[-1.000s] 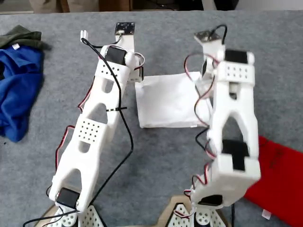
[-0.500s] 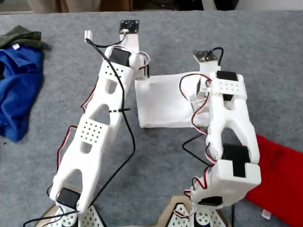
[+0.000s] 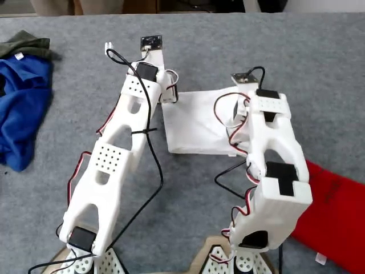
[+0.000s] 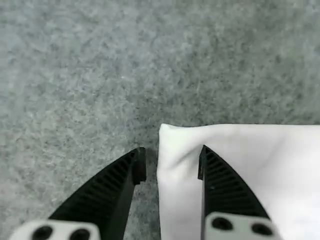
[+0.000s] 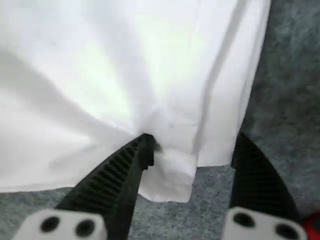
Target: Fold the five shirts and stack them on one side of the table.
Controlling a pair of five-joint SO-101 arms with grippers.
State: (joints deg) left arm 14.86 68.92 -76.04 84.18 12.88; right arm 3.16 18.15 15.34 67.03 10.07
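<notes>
Place: robot lab bench — grey felt table [image 3: 319,68] | left arm [image 3: 108,160], right arm [image 3: 274,137]

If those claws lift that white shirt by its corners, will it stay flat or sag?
Probably sag: the white shirt is thin folded cloth, creased where the right gripper touches it. It looks light, and may slip from the left gripper, which straddles only a corner.
</notes>
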